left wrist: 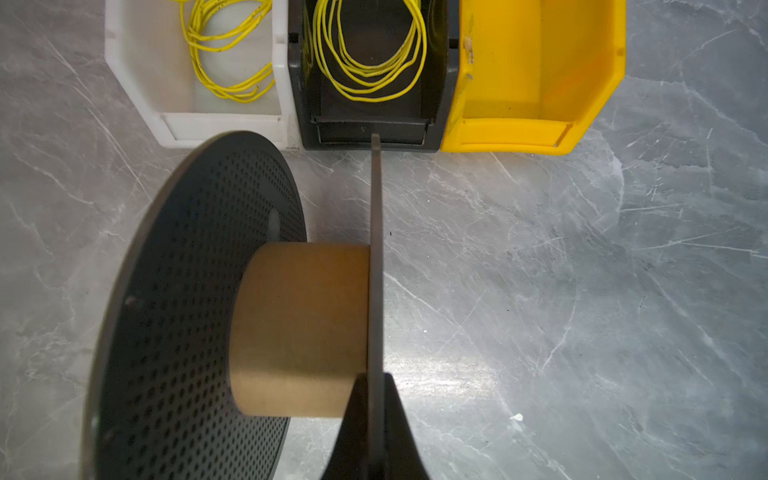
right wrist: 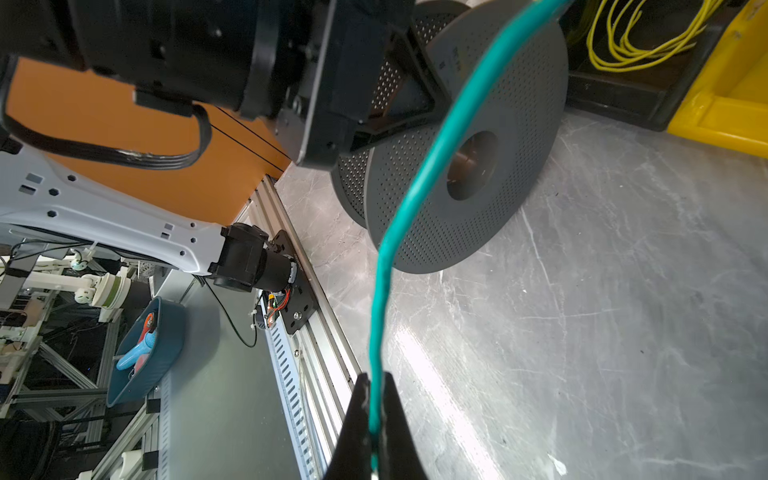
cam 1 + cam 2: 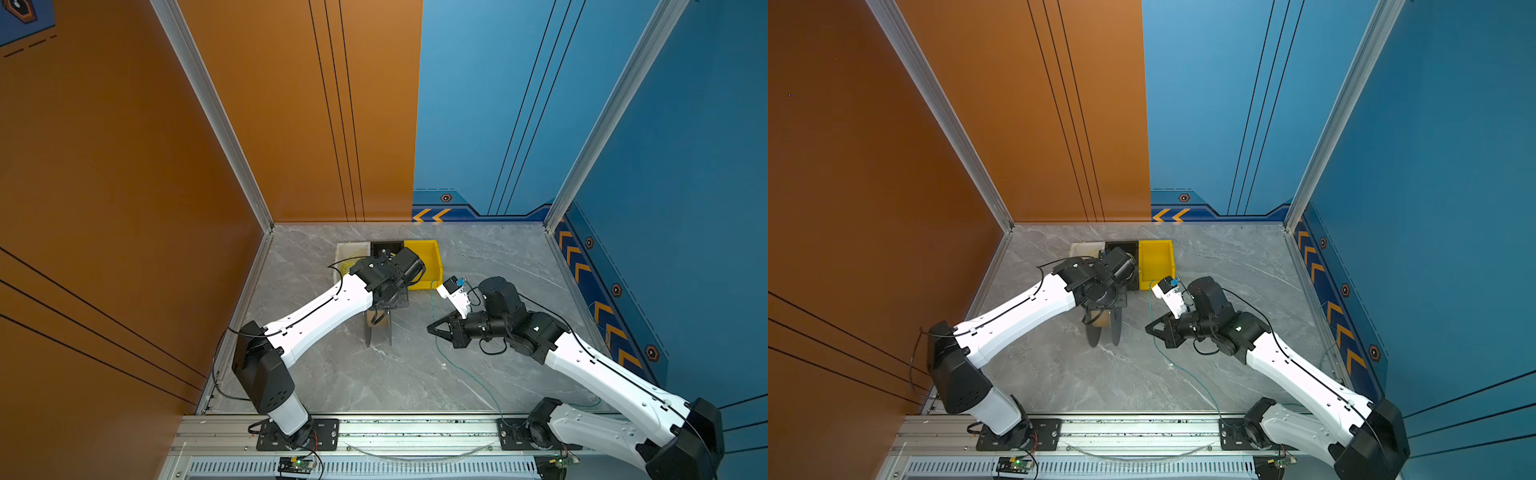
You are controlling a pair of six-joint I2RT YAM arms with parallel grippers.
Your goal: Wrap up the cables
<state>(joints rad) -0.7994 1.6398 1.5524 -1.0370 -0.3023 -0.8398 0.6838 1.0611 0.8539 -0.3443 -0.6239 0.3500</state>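
Note:
The cable (image 2: 415,187) is a thin teal-green wire. My right gripper (image 2: 376,376) is shut on it, and the wire rises from the jaws across the right wrist view. In both top views the cable (image 3: 457,368) (image 3: 1187,374) trails over the grey floor to the right arm's base, with the right gripper (image 3: 430,328) (image 3: 1148,328) right of the spool. The grey spool (image 1: 187,311) (image 2: 519,145) has perforated discs and a brown core (image 1: 299,328). It stands on edge under the left wrist (image 3: 379,328). My left gripper (image 1: 376,376) is shut on one disc's rim.
Three bins stand in a row behind the spool: a white bin (image 1: 145,62) and a black bin (image 1: 370,124), each holding yellow wire coils (image 1: 370,83), and a yellow bin (image 1: 540,83). An aluminium rail (image 3: 415,428) runs along the front edge.

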